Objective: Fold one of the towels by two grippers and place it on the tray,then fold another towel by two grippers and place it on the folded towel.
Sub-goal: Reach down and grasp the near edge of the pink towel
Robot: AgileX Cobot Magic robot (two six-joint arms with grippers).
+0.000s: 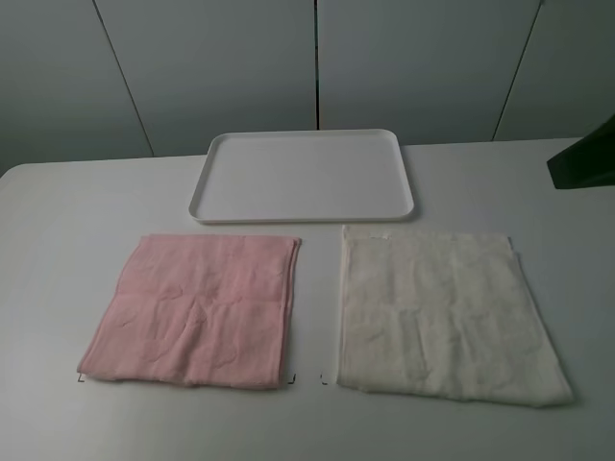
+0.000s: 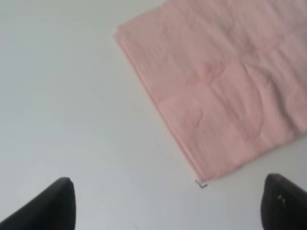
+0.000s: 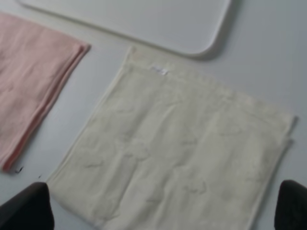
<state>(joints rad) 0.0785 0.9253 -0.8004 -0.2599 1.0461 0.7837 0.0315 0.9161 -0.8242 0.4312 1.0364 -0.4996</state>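
Observation:
The pale pink towel [image 1: 197, 312] lies flat on the left of the white table, the cream-white towel [image 1: 442, 312] flat on the right, a narrow gap between them. Behind both sits the white tray [image 1: 303, 178], with nothing on it. In the left wrist view my left gripper [image 2: 170, 206] hovers open above bare table beside a corner of the pink towel [image 2: 225, 91]. The right wrist view has my right gripper [image 3: 160, 208] open high over the cream towel [image 3: 182, 148], with the pink towel [image 3: 29, 72] and tray [image 3: 144, 19] also in sight. Neither gripper touches cloth.
A dark shape [image 1: 581, 163] juts in at the right edge of the exterior view, level with the tray. Small black corner marks [image 1: 293, 379] sit on the table at the towels' front corners. Grey wall panels stand behind the table.

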